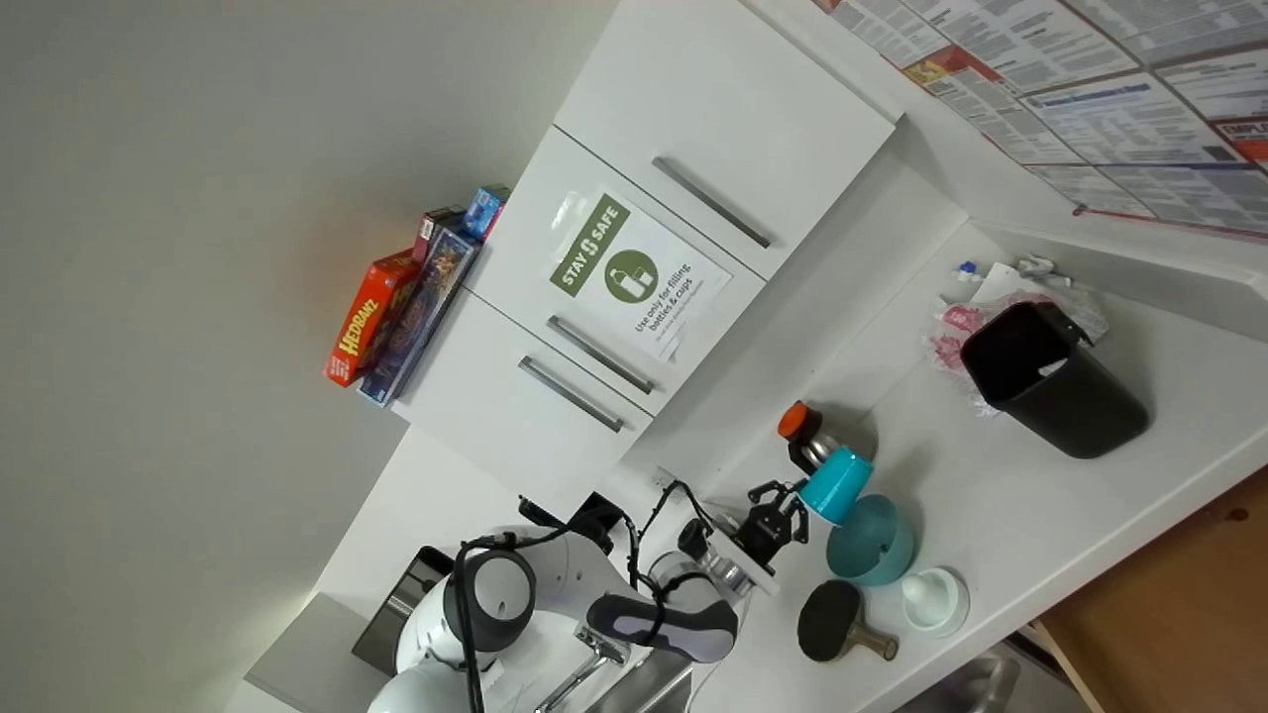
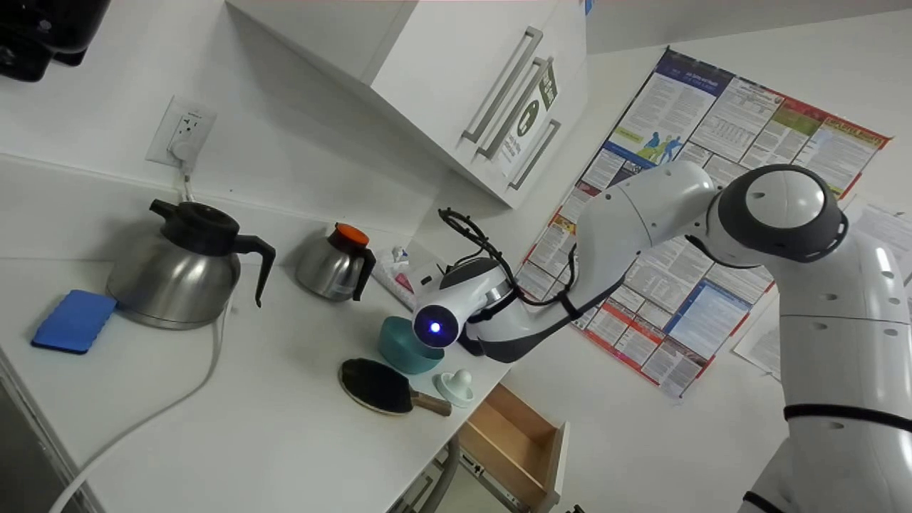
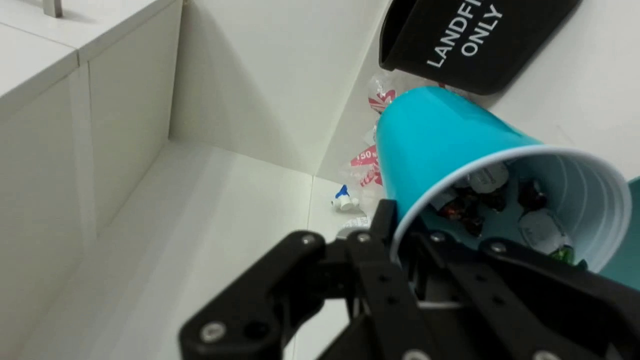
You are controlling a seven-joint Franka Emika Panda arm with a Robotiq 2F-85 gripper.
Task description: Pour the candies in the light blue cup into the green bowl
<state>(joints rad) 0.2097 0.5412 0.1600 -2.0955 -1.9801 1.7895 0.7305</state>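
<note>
The black gripper [image 3: 400, 235] pinches the rim of a light-blue round plastic cup [image 3: 445, 132], tipped sideways; I spot wrapped candies [image 3: 490, 179] inside. In an exterior view the round teal-green bowl [image 1: 872, 551] sits on the white table [image 1: 996, 490] at the cup's five o'clock, a boxy black bin [image 1: 1080, 396] farther off at two.

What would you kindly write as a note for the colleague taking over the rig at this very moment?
Gripper: closed on the light blue cup at its rim.
Cup: tipped over, beside or above the green bowl; I cannot tell which.
Candies: several in the cup; whether any have landed in the bowl is unclear.
Done: cup grasped and tipped.
Left: probably check alignment over the bowl, then tip further until the cup empties.
</note>
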